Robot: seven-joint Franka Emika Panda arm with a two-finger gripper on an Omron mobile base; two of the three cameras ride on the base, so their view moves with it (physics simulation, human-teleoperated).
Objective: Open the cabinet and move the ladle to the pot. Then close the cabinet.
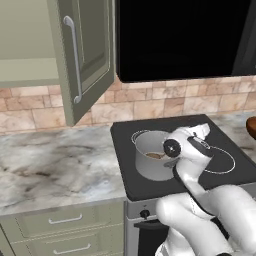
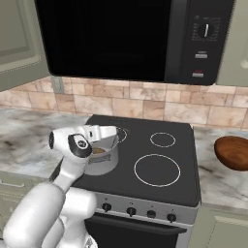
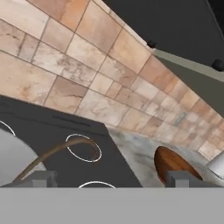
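End effector (image 3: 109, 178) wide open, apparently empty

Home kitchen: stove (image 2: 145, 160), microwave (image 2: 131, 38), marble counter (image 1: 50, 165), tiled backsplash (image 2: 121, 104).

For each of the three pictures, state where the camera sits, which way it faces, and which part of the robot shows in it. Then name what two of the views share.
Left base view: behind the arm on its left, looking forward and down at the open cabinet, pot and stove; the white arm rises lower right.
Right base view: behind on the right, facing the stove and microwave; the arm rises lower left.
Hand view: on the hand, tilted, facing the tiled wall; open gripper at the bottom, ladle handle above the pot.
Shared: both base views show the pot on the stove.
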